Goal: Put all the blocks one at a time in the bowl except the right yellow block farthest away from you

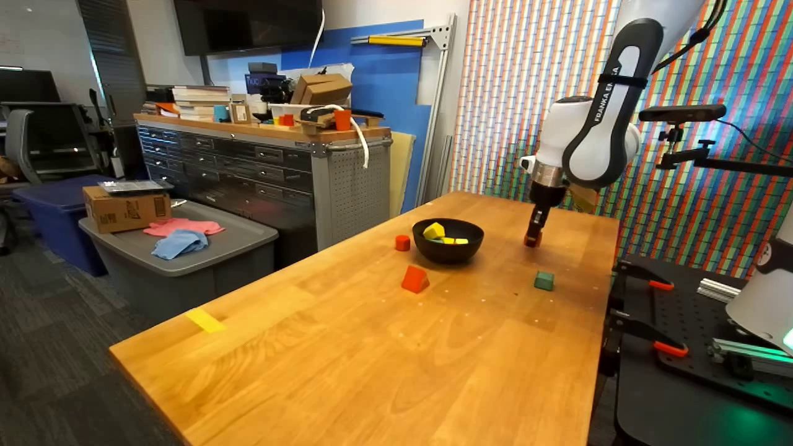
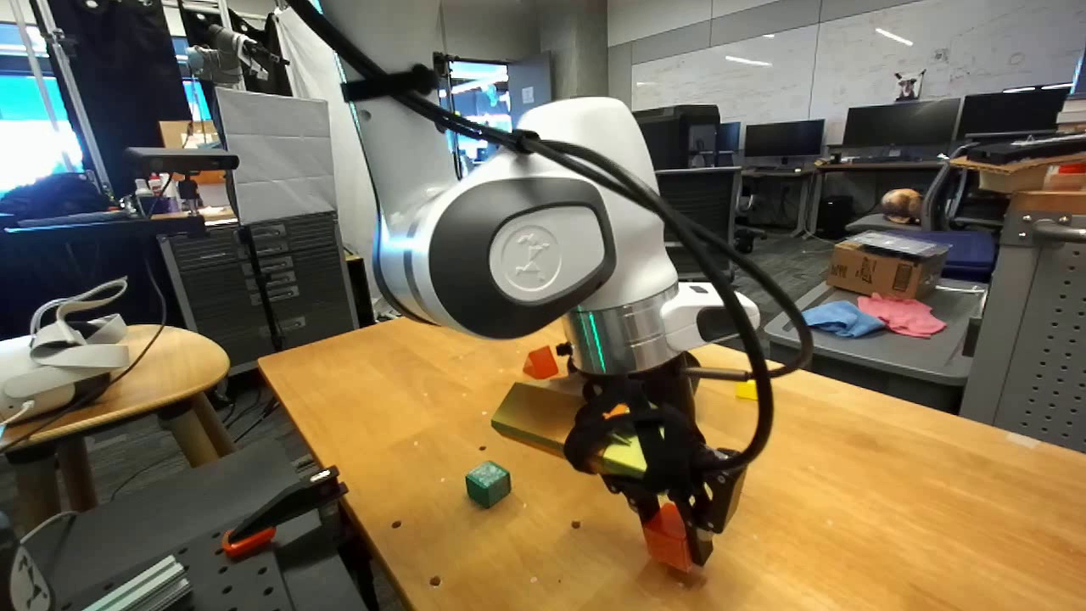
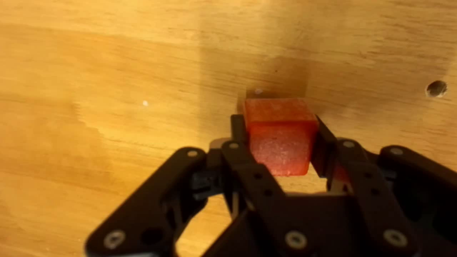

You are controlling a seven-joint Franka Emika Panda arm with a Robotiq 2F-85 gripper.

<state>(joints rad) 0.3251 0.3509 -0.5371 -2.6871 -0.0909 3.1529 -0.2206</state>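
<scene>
Place: robotics lab, office-like room.
Robot arm: Franka Emika lettering, over a wooden desk.
Camera bar: on a jointed mount near the arm.
Perforated plate: black, metal profiles on it.
VR headset: on a round stool.
Drawer cabinet: tool-chest type, books and boxes on top.
Back of room: whiteboard, monitors, office chair.

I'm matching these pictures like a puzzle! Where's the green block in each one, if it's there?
In an exterior view: green block right of center, below the gripper.
In an exterior view: green block low, just left of center.
In the wrist view: not there.
Landmark in all three: the red block in the gripper.
</scene>
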